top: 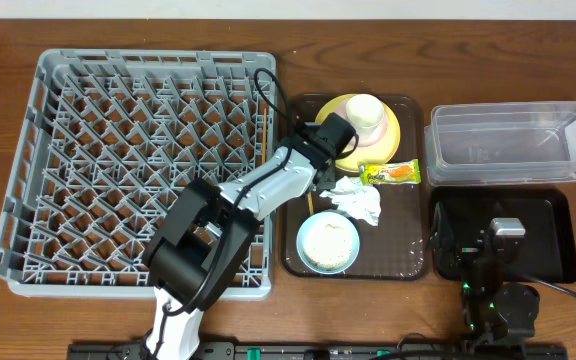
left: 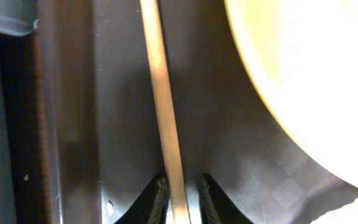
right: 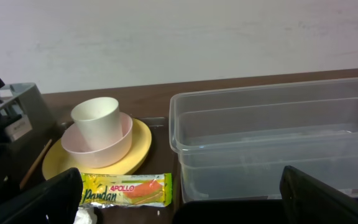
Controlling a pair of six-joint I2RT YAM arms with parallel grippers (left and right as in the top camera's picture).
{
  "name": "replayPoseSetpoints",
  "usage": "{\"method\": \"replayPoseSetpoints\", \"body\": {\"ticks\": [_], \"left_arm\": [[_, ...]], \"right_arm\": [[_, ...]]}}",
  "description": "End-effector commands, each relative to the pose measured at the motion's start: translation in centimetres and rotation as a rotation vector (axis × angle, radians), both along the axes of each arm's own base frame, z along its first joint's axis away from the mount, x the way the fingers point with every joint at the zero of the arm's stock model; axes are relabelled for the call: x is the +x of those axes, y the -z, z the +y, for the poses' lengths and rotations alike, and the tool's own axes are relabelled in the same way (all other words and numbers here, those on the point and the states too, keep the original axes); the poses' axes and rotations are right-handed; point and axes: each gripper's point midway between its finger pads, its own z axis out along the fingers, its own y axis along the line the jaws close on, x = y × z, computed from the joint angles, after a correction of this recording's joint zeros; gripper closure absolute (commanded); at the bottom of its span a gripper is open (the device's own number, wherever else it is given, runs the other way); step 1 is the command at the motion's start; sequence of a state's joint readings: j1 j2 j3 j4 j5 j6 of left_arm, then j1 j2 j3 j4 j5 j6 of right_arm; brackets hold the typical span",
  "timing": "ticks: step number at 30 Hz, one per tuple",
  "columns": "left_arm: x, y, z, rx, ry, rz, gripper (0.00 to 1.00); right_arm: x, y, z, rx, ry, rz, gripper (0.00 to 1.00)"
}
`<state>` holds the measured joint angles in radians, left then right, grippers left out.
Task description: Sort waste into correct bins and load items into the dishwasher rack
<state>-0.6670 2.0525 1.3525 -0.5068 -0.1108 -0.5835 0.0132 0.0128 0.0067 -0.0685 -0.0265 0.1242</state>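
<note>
My left gripper (top: pixel 320 160) (left: pixel 182 193) is low over the brown serving tray's left side. Its jaws are closing on a thin wooden chopstick (left: pixel 160 93) that lies beside the yellow plate (top: pixel 400 125) (left: pixel 316 62). A cream cup (top: pixel 365 110) (right: pixel 95 118) sits in a pink bowl (right: pixel 114 149) on that plate. The green-and-orange wrapper (top: pixel 390 173) (right: pixel 126 190), the white tissue (top: pixel 358 198) and the light blue bowl (top: pixel 302 240) holding rice are on the tray. My right gripper (top: pixel 488 250) (right: pixel 182 199) is open and empty over the black tray (top: pixel 553 240).
The grey dishwasher rack (top: pixel 38 150) fills the left of the table, its right wall close to the brown serving tray (top: pixel 408 250) (left: pixel 241 155). The clear tub (top: pixel 513 145) (right: pixel 260 143) stands at the back right, behind the black tray.
</note>
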Motion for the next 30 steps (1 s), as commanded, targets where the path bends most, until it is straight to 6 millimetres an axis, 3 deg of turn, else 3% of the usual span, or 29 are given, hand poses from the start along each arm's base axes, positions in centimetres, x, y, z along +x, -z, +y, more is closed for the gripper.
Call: {"method": "replayPoseSetpoints", "body": {"ticks": [1,9,12,14,20,27,30], "left_arm": [[-1.6,2.5,0.4,0.030,0.016,0.069,0.85],[-1.4,2.3,0.2,0.025,0.016,0.061,0.94],[-0.4,1.1,0.3,0.034,0.022,0.017,0.94],[0.5,-0.6,0.3,0.042,0.040,-0.028,0.94],[2.1,-8.4,0.7,0.010,0.032,-0.201,0.94],[1.9,-17.0,2.5,-0.004,0.037,-0.377,0.94],[1.5,-19.3,3.4,0.008,0.067,-0.419,0.94]], "right_arm": [[0.0,0.2,-0.3,-0.009,0.012,0.005,0.01],[0.0,0.2,-0.3,-0.009,0.012,0.005,0.01],[0.0,0.2,-0.3,-0.009,0.012,0.005,0.01],[0.0,0.2,-0.3,-0.009,0.012,0.005,0.01],[0.0,0.2,-0.3,-0.009,0.012,0.005,0.01],[0.0,0.2,-0.3,-0.009,0.012,0.005,0.01],[0.0,0.2,-0.3,-0.009,0.012,0.005,0.01]]}}
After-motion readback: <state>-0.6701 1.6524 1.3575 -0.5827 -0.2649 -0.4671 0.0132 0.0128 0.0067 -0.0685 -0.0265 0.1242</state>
